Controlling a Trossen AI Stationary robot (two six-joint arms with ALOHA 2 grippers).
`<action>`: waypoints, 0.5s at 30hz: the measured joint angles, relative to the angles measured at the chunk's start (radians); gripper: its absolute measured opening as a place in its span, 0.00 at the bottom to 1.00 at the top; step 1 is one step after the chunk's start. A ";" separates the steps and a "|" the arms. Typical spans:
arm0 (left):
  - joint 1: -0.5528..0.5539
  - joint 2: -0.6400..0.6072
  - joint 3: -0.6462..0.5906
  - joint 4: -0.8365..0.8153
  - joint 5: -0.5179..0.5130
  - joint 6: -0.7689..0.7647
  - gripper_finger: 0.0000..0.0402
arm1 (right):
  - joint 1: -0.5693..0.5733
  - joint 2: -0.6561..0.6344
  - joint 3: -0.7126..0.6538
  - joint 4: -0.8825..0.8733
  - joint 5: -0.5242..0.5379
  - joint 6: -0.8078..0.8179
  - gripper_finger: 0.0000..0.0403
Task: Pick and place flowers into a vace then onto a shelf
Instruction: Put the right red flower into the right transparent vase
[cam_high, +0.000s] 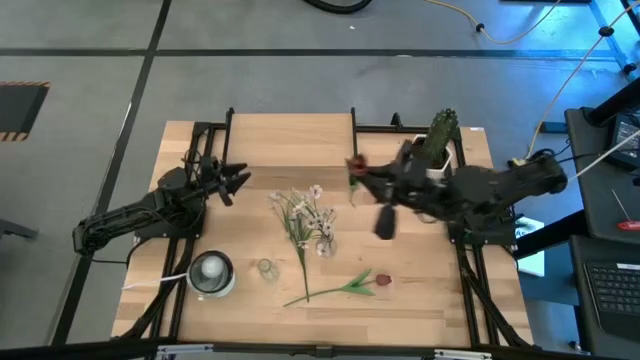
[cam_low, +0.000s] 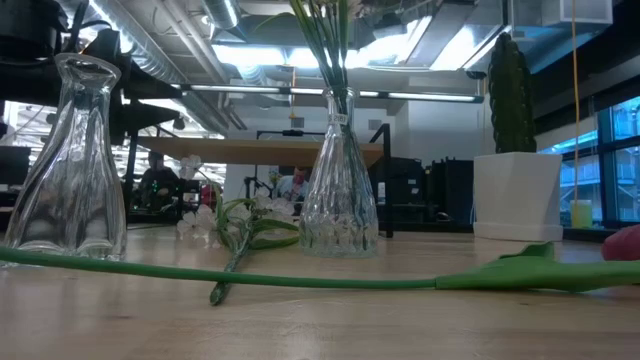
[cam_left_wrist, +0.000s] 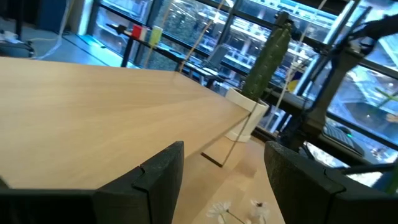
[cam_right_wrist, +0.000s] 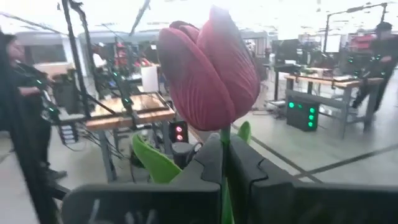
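Note:
My right gripper (cam_high: 358, 180) is above the table's middle, near the far side, shut on a flower with a dark red bud (cam_right_wrist: 208, 68) and green leaves (cam_right_wrist: 155, 163). My left gripper (cam_high: 238, 181) hangs open and empty at the left, near the light-wood shelf (cam_left_wrist: 93, 93). A second red-bud flower (cam_high: 340, 286) lies flat on the table near the front; its stem (cam_low: 250, 273) crosses the low view. A glass vase (cam_low: 338, 195) stands upright with green stems in it. White-blossom sprays (cam_high: 303, 212) lie beside it. An empty glass vase (cam_low: 70, 160) stands at the left. My right gripper pinches the flower's thin green stem (cam_right_wrist: 224, 142) just below the bud, between its two shut fingers. The fingers come level from the table's right side. The bud stands beyond the fingertips, and the flower is lifted clear of the table.
A green cactus in a white pot (cam_high: 440, 140) stands at the far right, close behind my right arm. A round white and grey object (cam_high: 212, 272) sits at the near left. Black frame bars (cam_high: 200, 150) run along both sides of the table. People stand in the room beyond.

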 joint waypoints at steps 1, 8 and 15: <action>0.000 0.000 0.000 0.000 0.006 0.000 0.54 | 0.003 -0.016 0.000 -0.016 0.001 0.002 0.01; 0.000 0.000 0.000 0.000 0.006 0.000 0.54 | 0.003 -0.132 -0.207 0.047 -0.007 0.086 0.01; 0.000 0.000 0.000 0.000 0.006 0.000 0.54 | 0.003 -0.234 -0.564 0.647 -0.146 0.003 0.01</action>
